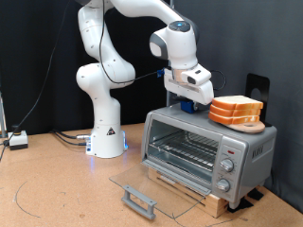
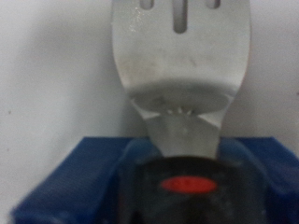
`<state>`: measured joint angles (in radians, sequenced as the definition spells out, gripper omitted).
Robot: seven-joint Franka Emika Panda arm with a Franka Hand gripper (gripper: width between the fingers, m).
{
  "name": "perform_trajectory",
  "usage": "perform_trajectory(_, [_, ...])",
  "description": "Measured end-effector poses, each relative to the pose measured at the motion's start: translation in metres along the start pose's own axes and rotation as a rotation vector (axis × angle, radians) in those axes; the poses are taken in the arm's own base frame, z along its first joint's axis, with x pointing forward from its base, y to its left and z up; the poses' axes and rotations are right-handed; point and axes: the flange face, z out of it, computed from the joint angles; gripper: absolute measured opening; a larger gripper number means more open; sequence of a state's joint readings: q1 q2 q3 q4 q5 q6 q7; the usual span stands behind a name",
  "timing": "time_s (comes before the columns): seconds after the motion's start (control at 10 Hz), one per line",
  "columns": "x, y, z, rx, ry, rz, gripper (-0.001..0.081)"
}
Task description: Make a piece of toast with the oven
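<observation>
The silver-grey oven (image 1: 242, 142) stands on a wooden board at the exterior view's right. Its glass door (image 1: 142, 180) hangs open and lies flat, and the wire rack (image 1: 185, 147) inside is bare. A stack of three pale toast slices (image 1: 237, 111) rests on the oven's top. My gripper (image 1: 189, 96) is lowered to a spatula on the oven's top, just to the left of the toast. The wrist view shows the metal spatula (image 2: 182, 65) with its black handle (image 2: 187, 187) between my blue fingers (image 2: 65, 182).
The robot's white base (image 1: 106, 132) stands behind the oven to the left, with cables and a small box (image 1: 17, 140) at the far left. The door's grey bar handle (image 1: 139, 199) juts towards the bottom. Round knobs (image 1: 226, 167) line the oven's right panel.
</observation>
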<state>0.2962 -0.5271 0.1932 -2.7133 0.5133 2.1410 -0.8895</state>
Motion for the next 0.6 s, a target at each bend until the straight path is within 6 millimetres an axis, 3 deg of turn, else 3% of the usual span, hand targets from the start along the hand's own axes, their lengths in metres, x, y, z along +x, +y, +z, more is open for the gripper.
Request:
perform_trajectory(0.2, [0.001, 0.002, -0.010, 0.014, 0.045, 0.022, 0.0396])
perform_trajectory(0.6, [-0.009, 0.000, -0.057, 0.055, 0.122, 0.024, 0.0396])
